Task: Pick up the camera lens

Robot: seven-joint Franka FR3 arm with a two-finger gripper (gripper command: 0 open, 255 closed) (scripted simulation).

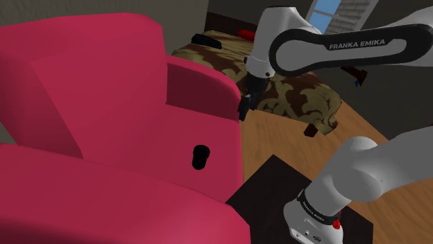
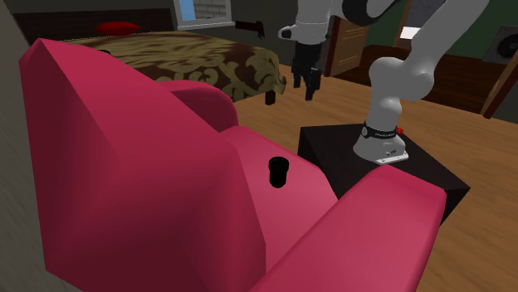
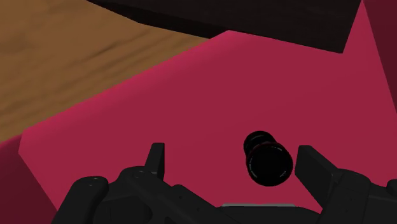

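Note:
A small black camera lens [image 1: 200,157] [image 2: 277,172] stands on the seat of a red armchair [image 1: 104,138] [image 2: 124,166]. My black gripper [image 1: 245,107] [image 2: 310,83] hangs in the air above the chair's front edge, well clear of the lens, pointing down. In the wrist view the gripper [image 3: 234,156] is open with its fingers wide apart. The lens [image 3: 268,159] shows far below, nearer one finger [image 3: 315,162], and nothing touches it.
The armchair's arms [image 1: 201,83] [image 2: 373,216] rise on both sides of the seat. A bed with a brown patterned cover [image 1: 298,93] [image 2: 207,58] stands behind. My base sits on a black box [image 1: 267,187] [image 2: 423,170] on the wooden floor [image 1: 291,142].

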